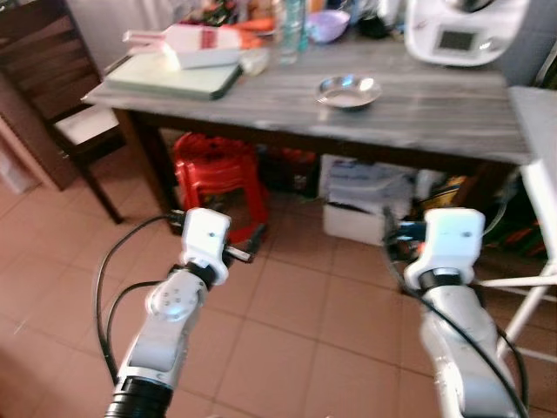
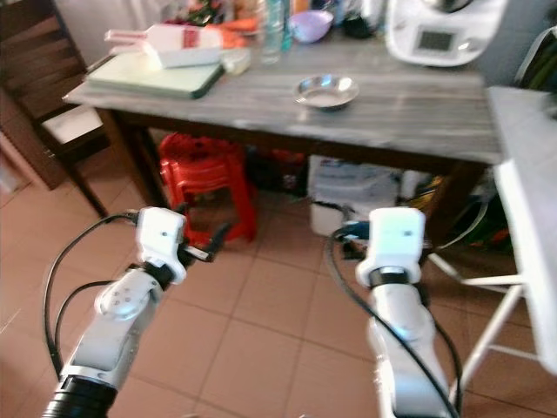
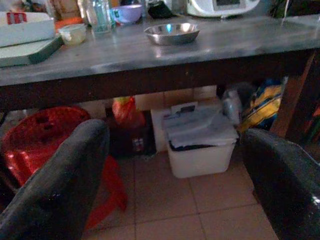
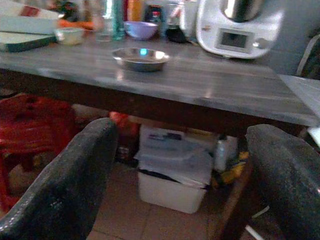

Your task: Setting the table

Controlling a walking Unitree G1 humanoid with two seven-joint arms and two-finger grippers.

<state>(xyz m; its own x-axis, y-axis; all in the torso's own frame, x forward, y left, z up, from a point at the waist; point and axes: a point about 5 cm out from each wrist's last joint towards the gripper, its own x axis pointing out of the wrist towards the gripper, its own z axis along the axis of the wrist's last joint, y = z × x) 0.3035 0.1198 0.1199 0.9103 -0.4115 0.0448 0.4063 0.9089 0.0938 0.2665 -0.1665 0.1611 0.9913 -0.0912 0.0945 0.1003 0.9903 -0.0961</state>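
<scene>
From the head views the steel bowl sits mid-bench, well ahead of both low arms, so the robot should close in squarely first. The wrist views show the left claw and right claw spread wide and empty (ready to take the bowl's rim).

left gripper: empty, fingers spread | right gripper: empty, fingers spread | both arms forward, low
</scene>
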